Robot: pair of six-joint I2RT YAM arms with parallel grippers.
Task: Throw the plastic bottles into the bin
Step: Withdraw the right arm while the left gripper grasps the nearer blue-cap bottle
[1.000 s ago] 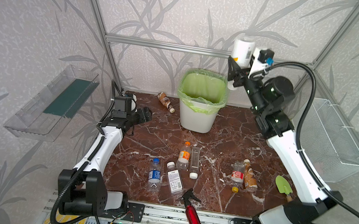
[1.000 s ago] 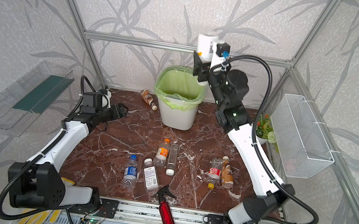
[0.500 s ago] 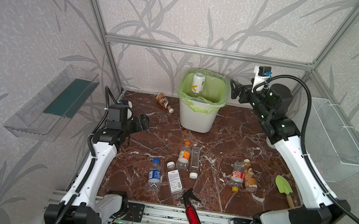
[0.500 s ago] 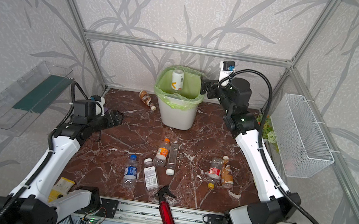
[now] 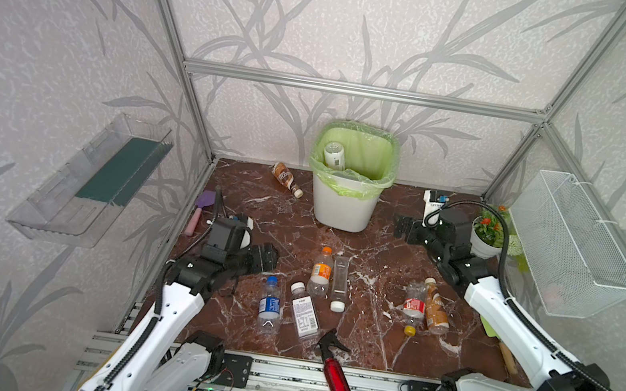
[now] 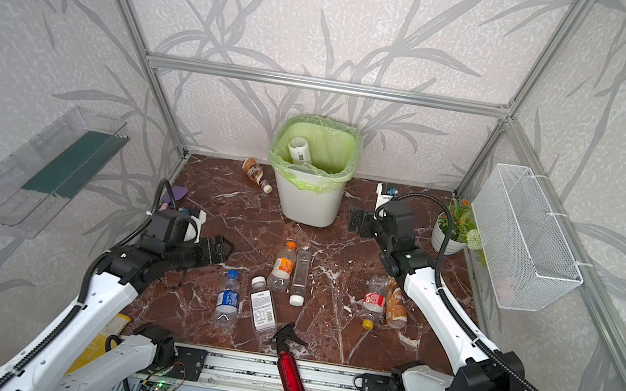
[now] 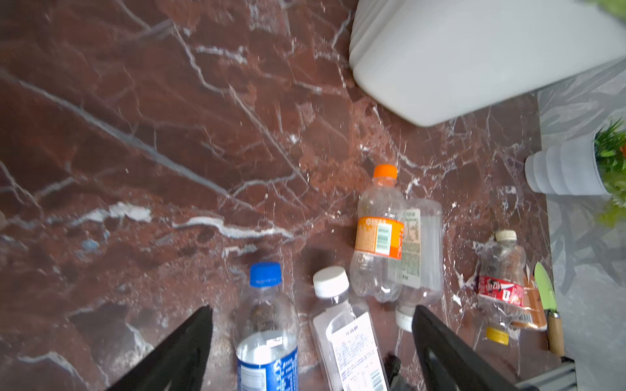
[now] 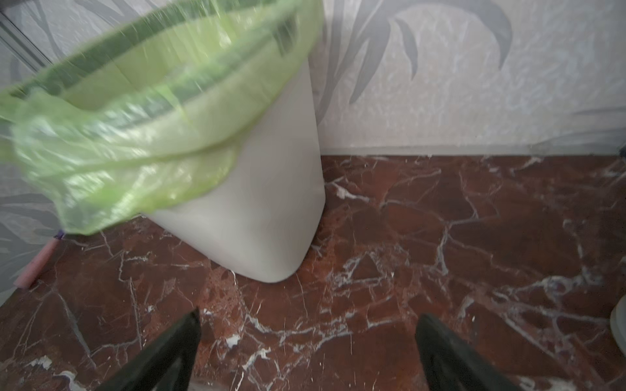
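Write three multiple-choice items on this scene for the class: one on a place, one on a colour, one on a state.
1. Where does the spray bottle lie?
A by the back wall
B across the table's front edge
C in the far left corner

2. What colour is the bag in the bin?
A green
B blue
C black

3. How is the right end effector?
A shut tight
B out of every view
C open and empty

Answers:
1 B: in both top views its black head lies on the table and its red body overhangs the front edge.
2 A: light-green film folds over the bin's rim.
3 C: the right wrist view shows its fingers wide apart, with only bare table between them.
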